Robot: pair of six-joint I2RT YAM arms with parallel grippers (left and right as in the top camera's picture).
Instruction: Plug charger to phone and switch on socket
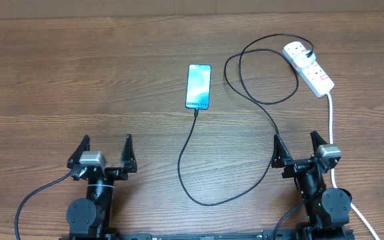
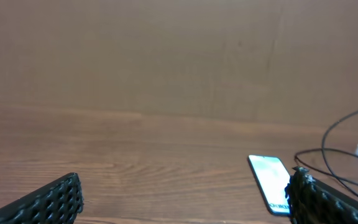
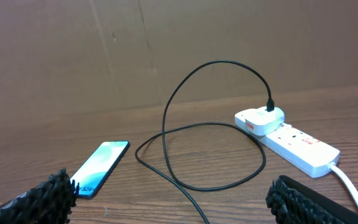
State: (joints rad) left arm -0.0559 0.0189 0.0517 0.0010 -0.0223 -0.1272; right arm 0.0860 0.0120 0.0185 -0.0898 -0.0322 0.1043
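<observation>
charger [image 1: 181, 159] tip at phone [image 1: 199, 86] indistinct, socket [image 1: 315, 73] switch unreadable, left fingers [image 1: 83, 148] and right fingers [image 1: 279, 150] spread, empty

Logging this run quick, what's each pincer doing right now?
Left pincer: open, holding nothing.
Right pincer: open, holding nothing.

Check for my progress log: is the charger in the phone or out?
In, apparently: overhead, the charger ends at the bottom edge of the phone; full seating cannot be told.
</observation>
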